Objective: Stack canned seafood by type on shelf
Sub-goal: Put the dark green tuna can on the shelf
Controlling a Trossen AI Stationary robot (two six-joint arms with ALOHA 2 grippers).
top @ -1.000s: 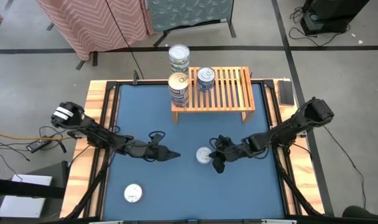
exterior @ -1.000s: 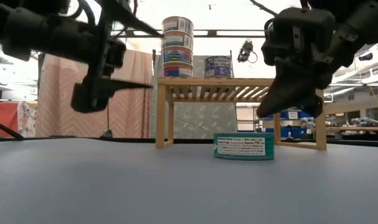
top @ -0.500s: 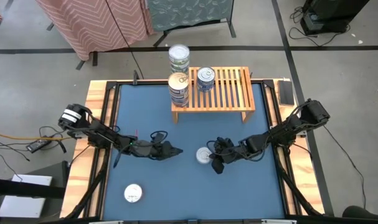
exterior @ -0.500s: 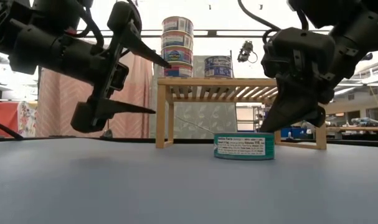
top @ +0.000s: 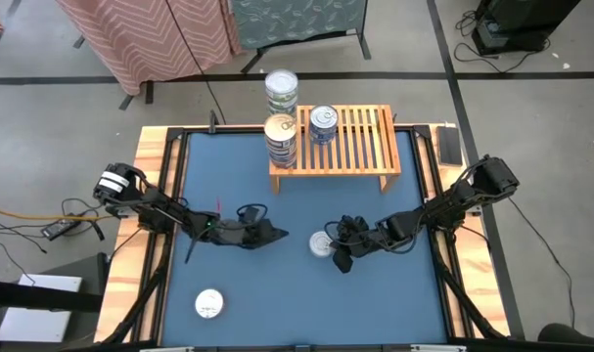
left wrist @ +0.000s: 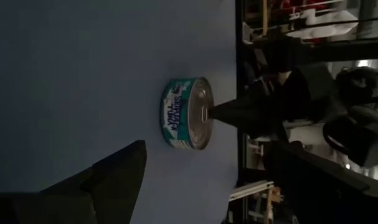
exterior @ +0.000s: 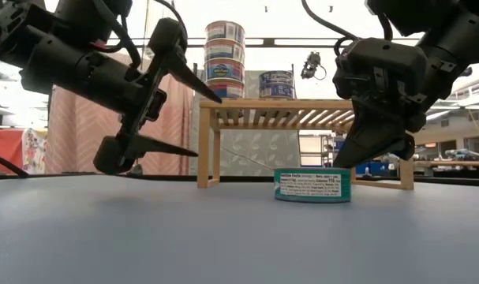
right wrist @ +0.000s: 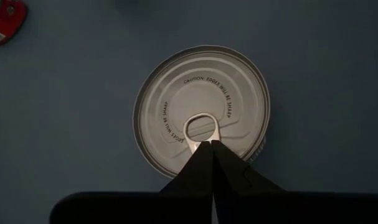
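Since a second ago the left pincer (exterior: 188, 118) has tilted and drawn nearer the teal can (exterior: 312, 185), fingers still apart, and the can has slid slightly rightward on the tabletop (top: 277, 303). The right pincer (right wrist: 211, 144), fingers together, touches the pull tab of its lid, embossed "CAUTION: EDGES WILL BE SHARP". The shelf (top: 360, 147) holds two stacks (top: 280, 140) and a blue can (top: 323, 124). Another can (top: 209, 304) lies well apart.

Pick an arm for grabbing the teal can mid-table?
Right, probably. Its tool sits directly over the teal can, shut fingers at the pull tab. The left tool is open but off to the side.
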